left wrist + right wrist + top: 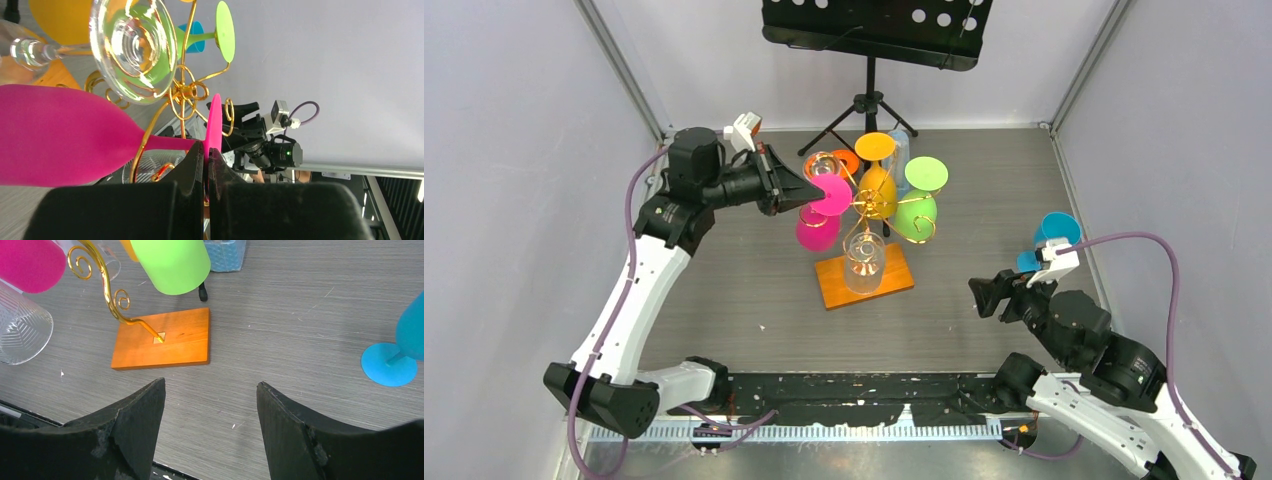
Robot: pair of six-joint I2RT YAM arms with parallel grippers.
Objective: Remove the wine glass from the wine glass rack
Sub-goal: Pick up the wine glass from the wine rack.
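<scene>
1. Currently the pink wine glass (818, 232) hangs bowl-down on the left side of the wine glass rack (834, 285), which stands in the middle of the table (984, 190).
2. Left gripper (206, 159) is pinched tight on the glass's thin foot disc (215, 120); right gripper (210, 390) gapes, holding nothing.
3. Probably light, rigid and brittle; an edge pinch may pivot, so the stem looks the surer hold.

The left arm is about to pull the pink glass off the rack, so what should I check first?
1. Left gripper shut on the pink glass foot: ok.
2. Stem free of the rack hook: not ok.
3. Clear glass out of the pull path: cannot tell.
4. Right gripper open, away from the rack: ok.
5. Rack flat on the table: ok.
</scene>
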